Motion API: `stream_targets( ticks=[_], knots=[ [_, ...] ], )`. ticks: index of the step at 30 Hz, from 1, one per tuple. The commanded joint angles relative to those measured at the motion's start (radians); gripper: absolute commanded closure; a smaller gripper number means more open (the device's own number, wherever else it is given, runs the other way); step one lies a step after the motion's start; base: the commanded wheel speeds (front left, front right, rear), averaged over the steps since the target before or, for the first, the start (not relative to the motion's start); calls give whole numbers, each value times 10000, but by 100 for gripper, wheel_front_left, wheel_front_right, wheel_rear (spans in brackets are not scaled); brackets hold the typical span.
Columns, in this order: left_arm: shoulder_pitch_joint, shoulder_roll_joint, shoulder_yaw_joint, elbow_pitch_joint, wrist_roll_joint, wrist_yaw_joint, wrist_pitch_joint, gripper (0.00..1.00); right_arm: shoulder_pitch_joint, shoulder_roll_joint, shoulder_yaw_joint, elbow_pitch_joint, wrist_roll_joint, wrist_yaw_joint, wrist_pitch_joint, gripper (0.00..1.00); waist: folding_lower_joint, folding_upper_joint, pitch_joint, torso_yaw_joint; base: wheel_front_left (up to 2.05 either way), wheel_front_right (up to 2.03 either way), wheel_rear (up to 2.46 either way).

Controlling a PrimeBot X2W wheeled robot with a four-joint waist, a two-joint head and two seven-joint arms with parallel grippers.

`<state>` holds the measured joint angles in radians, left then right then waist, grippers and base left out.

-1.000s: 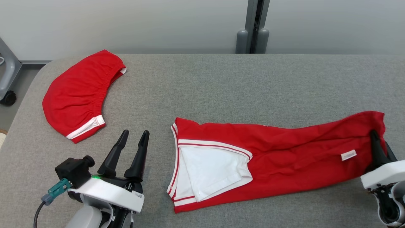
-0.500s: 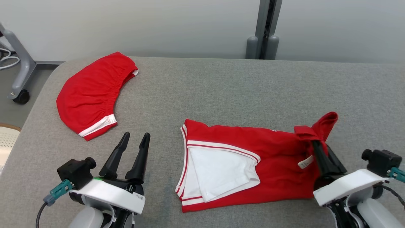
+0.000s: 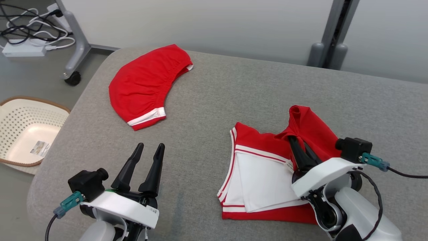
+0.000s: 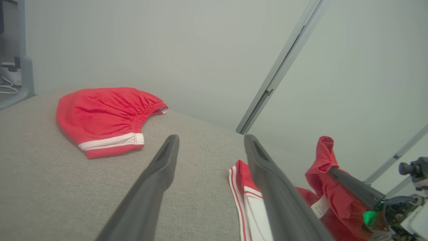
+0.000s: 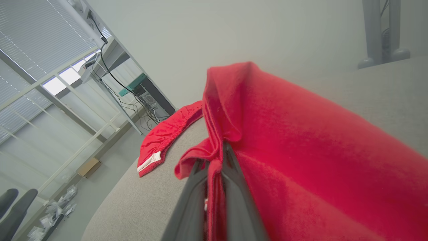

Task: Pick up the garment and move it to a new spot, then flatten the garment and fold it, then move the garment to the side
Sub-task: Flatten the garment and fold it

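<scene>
Noted right gripper (image 3: 295,142) clamped tight on raised red fold of garment (image 3: 264,170), the rest lying flat on desk (image 3: 234,90). Logged left gripper (image 3: 150,145) spread wide, empty, well apart from garment.

On the bench (image 3: 234,83), near right: the garment (image 3: 264,174), lying partly flat, its right end lifted and pinched in the right end effector (image 3: 296,140) above the flat part. Far left on the bench, well apart: the shorts (image 3: 143,83). Near left, over the bench: the left end effector (image 3: 151,145). On the floor left of the bench: a basket (image 3: 16,117). Behind the far edge: a post (image 3: 329,36).
</scene>
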<state>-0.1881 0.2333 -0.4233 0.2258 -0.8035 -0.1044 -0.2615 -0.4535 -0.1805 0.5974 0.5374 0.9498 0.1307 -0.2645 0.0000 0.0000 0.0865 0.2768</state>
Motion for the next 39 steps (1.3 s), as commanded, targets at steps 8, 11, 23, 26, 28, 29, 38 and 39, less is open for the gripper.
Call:
stream_targets(
  ticks=[8, 11, 23, 26, 28, 29, 38, 39],
  knots=[
    [141, -29, 21, 76, -24, -82, -30, 0, -813, 686, 360, 1882, -325, 3, 1, 100, 0, 0, 106, 943, 0, 0, 0],
    [149, -26, 44, 87, -52, -96, -31, 0, -993, 863, 696, 2253, -253, 3, 0, 100, 0, 0, 138, 1051, 0, 0, 0],
    [16, -24, 117, 217, -64, -135, -34, 0, -1435, 1219, 1725, 3310, 157, 3, 31, 51, 0, 0, 196, 1003, 0, 0, 0],
    [-16, -37, 122, 244, -43, -134, -35, 0, -1422, 1235, 2017, 3342, 403, 3, 64, 0, 0, 0, 158, 924, 0, 0, 0],
    [-18, -44, 124, 261, -25, -115, -35, 0, -1438, 1247, 2154, 3423, 579, 3, 115, 0, 0, 0, 121, 861, 0, 0, 0],
    [-17, -46, 125, 264, -19, -109, -35, 0, -1463, 1250, 2233, 3442, 657, 3, 136, 0, 0, 0, 107, 833, 0, 0, 0],
    [55, -2, 181, 226, -17, -52, -36, 0, -1582, 1013, 2637, 2543, 1181, 3, 13, 0, 0, 0, -40, 481, 0, 0, 0],
    [55, -2, 181, 226, -17, -52, -36, 0, -1582, 1013, 2637, 2543, 1181, 3, 13, 0, 0, 0, -40, 481, 0, 0, 0]
  ],
)
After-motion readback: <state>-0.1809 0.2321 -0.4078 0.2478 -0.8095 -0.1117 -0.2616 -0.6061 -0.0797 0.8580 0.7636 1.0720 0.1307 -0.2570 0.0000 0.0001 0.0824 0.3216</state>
